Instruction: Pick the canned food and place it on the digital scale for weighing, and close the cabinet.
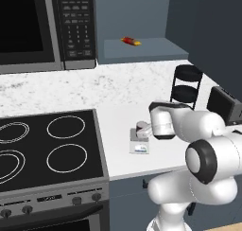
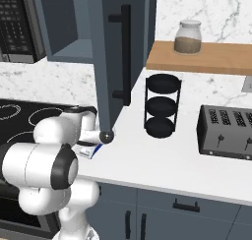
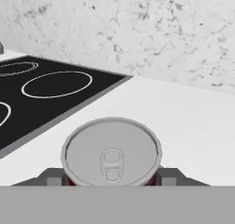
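A: Where is the canned food (image 3: 111,155)?

B: On the digital scale (image 1: 139,143), gripper (image 1: 143,129) around it; whether the fingers grip, one cannot tell.

A: The next step?

B: Probably release, withdraw, then shut the cabinet (image 2: 114,57), whose door stands open.

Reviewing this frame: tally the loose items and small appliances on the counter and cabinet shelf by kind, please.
Canned food: 1
Digital scale: 1
Red-and-yellow item on the cabinet shelf: 1
Black three-tier rack: 1
Toaster: 1
Glass jar on the wooden board: 1
Total: 6
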Tool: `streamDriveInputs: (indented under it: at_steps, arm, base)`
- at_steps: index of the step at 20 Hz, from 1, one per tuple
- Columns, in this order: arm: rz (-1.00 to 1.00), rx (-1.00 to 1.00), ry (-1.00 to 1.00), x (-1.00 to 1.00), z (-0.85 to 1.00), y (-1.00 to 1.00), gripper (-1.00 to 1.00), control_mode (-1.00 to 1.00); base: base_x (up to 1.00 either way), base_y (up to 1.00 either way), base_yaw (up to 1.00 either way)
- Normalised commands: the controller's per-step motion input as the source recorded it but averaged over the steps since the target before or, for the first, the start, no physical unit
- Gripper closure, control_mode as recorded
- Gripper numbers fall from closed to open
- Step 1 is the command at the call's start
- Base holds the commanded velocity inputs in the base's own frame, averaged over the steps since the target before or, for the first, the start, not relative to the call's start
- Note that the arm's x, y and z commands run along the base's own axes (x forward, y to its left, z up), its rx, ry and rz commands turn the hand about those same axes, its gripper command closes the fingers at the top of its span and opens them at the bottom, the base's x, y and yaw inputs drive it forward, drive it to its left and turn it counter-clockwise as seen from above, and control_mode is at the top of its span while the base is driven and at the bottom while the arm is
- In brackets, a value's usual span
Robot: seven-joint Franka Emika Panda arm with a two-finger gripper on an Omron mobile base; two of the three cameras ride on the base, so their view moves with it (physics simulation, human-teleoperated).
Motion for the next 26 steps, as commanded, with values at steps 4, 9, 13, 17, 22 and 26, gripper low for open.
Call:
streamDriveInputs:
  at_steps: [4, 9, 13, 17, 22, 26]
  arm:
    - [0.00, 0.00, -0.05, 0.19, -0.12, 0.00, 1.00, -1.00]
    - [0.00, 0.00, 0.00, 0.05, -0.26, 0.01, 1.00, -1.00]
    - [0.00, 0.00, 0.00, 0.00, -0.29, 0.05, 1.00, -1.00]
    - [0.00, 0.00, 0.00, -0.13, -0.04, 0.05, -1.00, -1.00]
    - [0.00, 0.00, 0.00, -0.21, 0.00, 0.00, -1.00, -1.00]
    - [0.00, 0.00, 0.00, 0.00, 0.00, 0.00, -1.00, -1.00]
  base:
    - [0.00, 0.00, 0.00]
    - [0.00, 0.00, 0.00]
    - [0.00, 0.00, 0.00]
    - [0.00, 0.00, 0.00]
    - [0.00, 0.00, 0.00]
    - [0.00, 0.00, 0.00]
